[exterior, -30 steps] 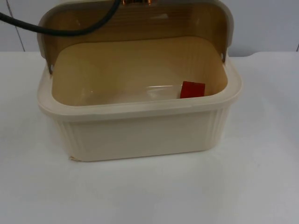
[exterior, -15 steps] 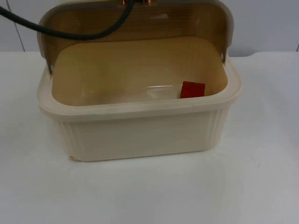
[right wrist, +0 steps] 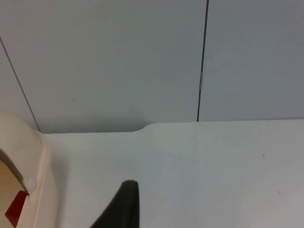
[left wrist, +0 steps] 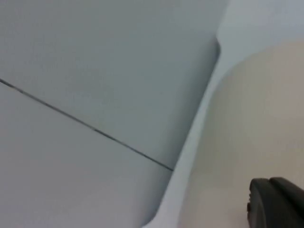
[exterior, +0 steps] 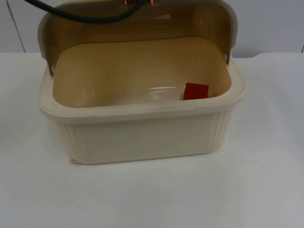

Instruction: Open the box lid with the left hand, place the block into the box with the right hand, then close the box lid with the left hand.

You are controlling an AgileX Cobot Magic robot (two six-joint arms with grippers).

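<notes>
Changed: only the dark cable above the lid (exterior: 137,21) has swung up; box (exterior: 142,135) and block unmoved.
Left gripper (left wrist: 278,204): at the raised lid's outer face; shut.
Block (exterior: 195,91): inside, at the box's right end.
Right gripper (right wrist: 121,206): waits beside the box; spread unreadable.
Risk: the lid could drop hard if nudged.

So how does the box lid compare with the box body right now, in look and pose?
The lid stands raised behind the opening, tilted up; the box sits flat on the table. The lid's inner face looks darker tan; the box's outer wall is pale cream and ribbed. The box holds the red block; the lid holds nothing. Both share the cream rim.
</notes>
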